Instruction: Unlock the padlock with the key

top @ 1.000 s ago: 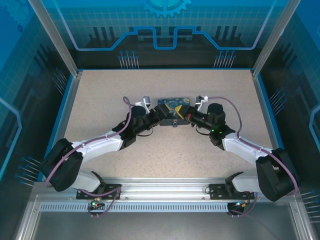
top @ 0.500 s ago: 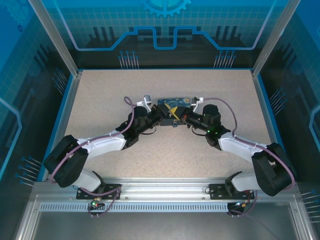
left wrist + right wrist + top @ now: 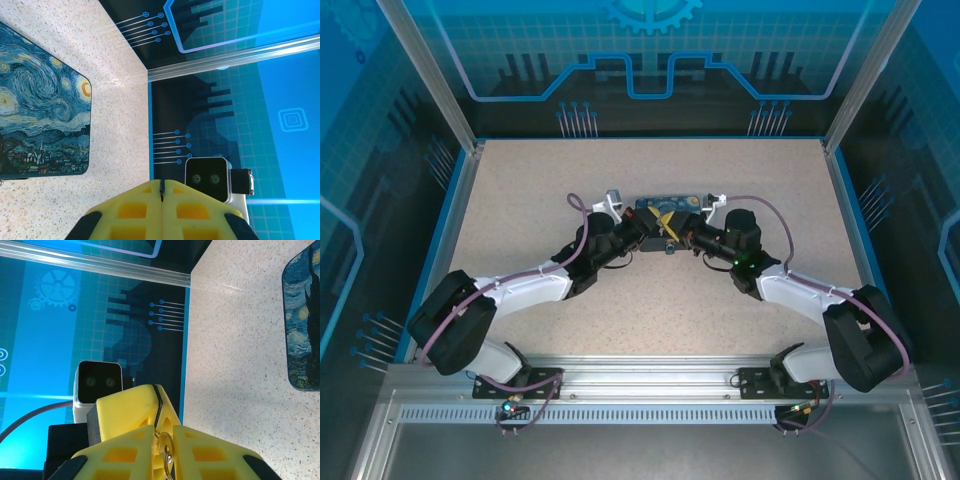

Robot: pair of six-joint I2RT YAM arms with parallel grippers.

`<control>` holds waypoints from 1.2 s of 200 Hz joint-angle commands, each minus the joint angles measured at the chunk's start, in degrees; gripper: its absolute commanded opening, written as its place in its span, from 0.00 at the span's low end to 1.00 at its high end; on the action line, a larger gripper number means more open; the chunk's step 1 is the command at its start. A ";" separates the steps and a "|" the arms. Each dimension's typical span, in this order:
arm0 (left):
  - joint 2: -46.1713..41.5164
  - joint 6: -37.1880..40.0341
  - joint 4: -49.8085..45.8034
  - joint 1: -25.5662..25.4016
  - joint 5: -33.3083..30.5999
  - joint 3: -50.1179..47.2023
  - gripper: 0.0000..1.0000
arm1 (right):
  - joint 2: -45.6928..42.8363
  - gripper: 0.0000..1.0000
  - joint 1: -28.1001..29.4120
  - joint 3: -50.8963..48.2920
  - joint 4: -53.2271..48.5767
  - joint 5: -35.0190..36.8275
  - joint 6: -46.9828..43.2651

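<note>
I had the right gripper (image 3: pixel 157 407) part open around a small metal ring (image 3: pixel 165 446) and the left gripper (image 3: pixel 161 187) pressed together, with the starry-night box (image 3: pixel 45 115) at its ten o'clock. I judged steady, tiny aligning moves wisest.

left claw (image 3: pixel 162 186) clamped closed and right claw (image 3: pixel 160 415) part open.

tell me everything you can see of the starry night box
The starry night box is a flat, dark blue rectangle with rounded corners. Its top is printed with a swirling sky, yellow stars and a dark village. The surface looks smooth. It lies flat on the speckled table, near the middle.
</note>
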 commanded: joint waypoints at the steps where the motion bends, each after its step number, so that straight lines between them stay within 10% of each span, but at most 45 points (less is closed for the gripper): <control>1: -0.36 0.56 1.32 -0.25 -1.52 1.34 0.00 | -0.52 0.17 0.69 0.14 2.40 -0.35 -0.43; 240: -0.21 -0.98 3.59 -0.23 -1.48 -0.08 0.00 | -1.96 0.14 -0.62 0.04 2.20 -1.04 -0.71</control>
